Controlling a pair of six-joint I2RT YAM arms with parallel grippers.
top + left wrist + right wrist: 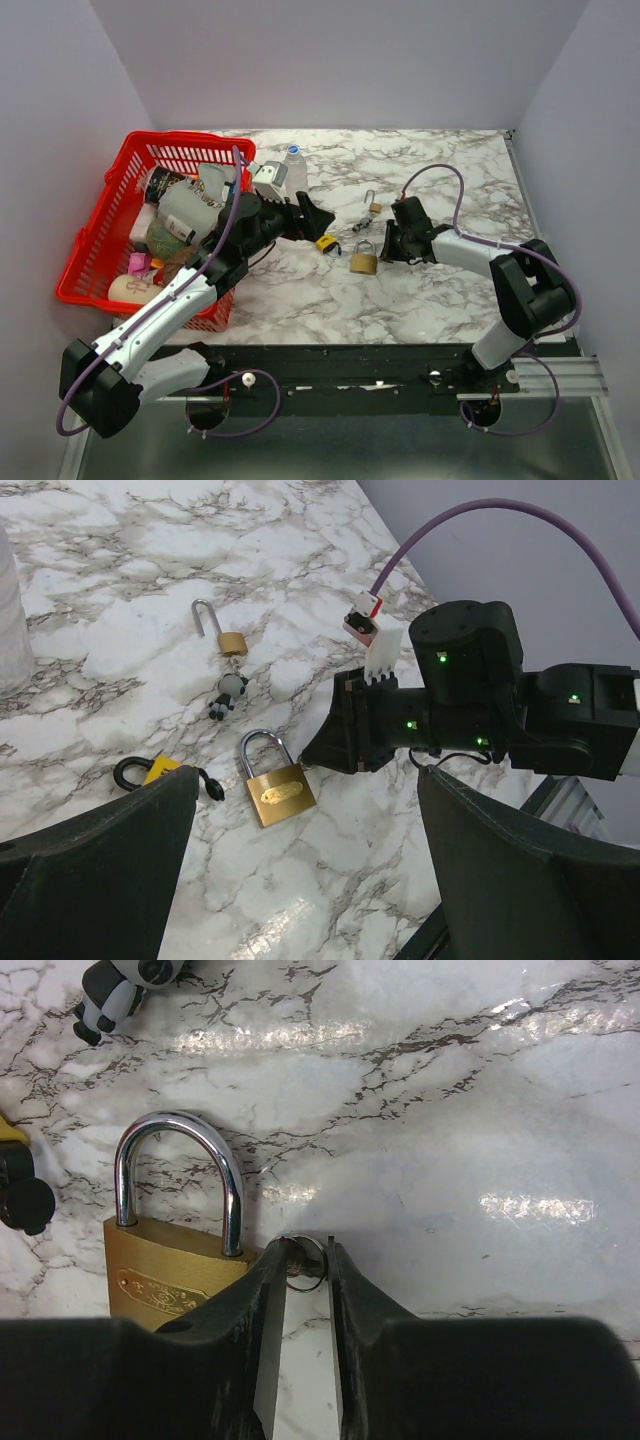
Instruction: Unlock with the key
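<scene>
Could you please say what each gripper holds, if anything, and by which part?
The left gripper holds nothing. On the right gripper, the fingers flank a small metal ring beside the brass padlock; a grip cannot be told.

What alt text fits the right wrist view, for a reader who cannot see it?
The right gripper, jaws nearly together, has a small metal ring between its fingertips, beside a brass padlock lying flat with its shackle closed on the marble table. A small toy figure shows at the top left.
</scene>
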